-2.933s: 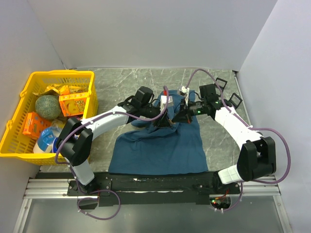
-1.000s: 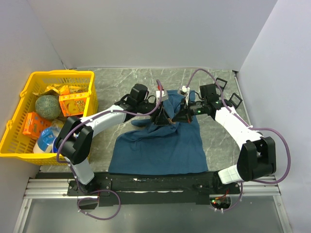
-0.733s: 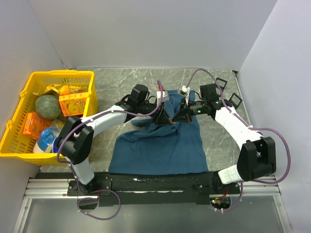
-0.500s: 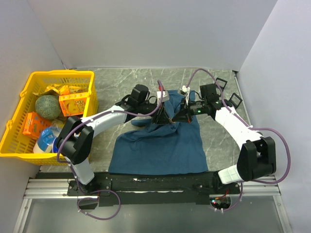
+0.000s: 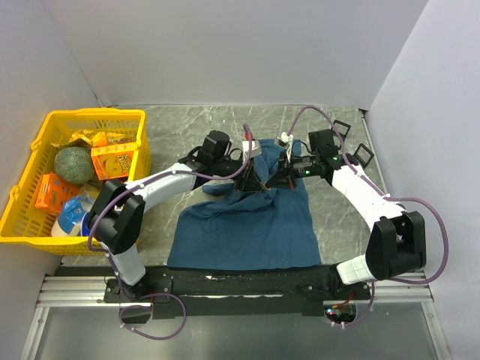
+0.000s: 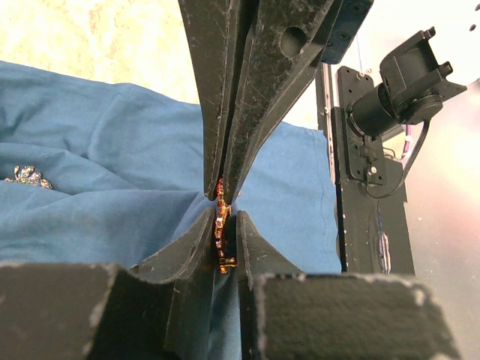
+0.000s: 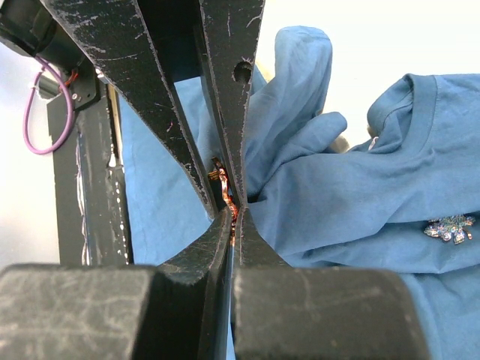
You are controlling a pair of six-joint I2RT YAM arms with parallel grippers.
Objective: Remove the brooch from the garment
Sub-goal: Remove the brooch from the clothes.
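Arms from both sides met over the upper part of the dark teal T-shirt [image 5: 247,232] in the overhead view, with the left gripper [image 5: 251,180] and right gripper [image 5: 275,178] tip to tip. Against the picture from a second before, nothing here had visibly shifted. The shirt lay on a grey marbled table [image 5: 187,127], its hem toward the arm bases. A yellow basket [image 5: 94,114] stood well apart at the left, holding a green melon [image 5: 73,164] and orange packets. Plain pale walls closed the table in.

Left wrist view gave the real change. The left gripper [image 6: 223,217] had drawn its jaws in over the last second, and they stood clamped on the copper-orange brooch [image 6: 221,232], upright between the pads. That looked like the grasp made and the pull not yet made, since the brooch was not clear of the cloth. The right gripper [image 6: 222,187] reached in from above, jaws pressed together where the shirt's creases converged, so it seemed to be pinching the end of the brooch itself. A glittery brooch [image 6: 25,175] lay flat on the shirt well off to the left, untouched.

Right wrist view agreed. The right gripper [image 7: 231,214] was shut tight, with bunched cloth touching its tips. The copper-orange brooch [image 7: 218,175] stuck out from between them, where the left gripper's fingers [image 7: 180,127] came down. The glittery brooch [image 7: 450,229] sat far right, below the neckline
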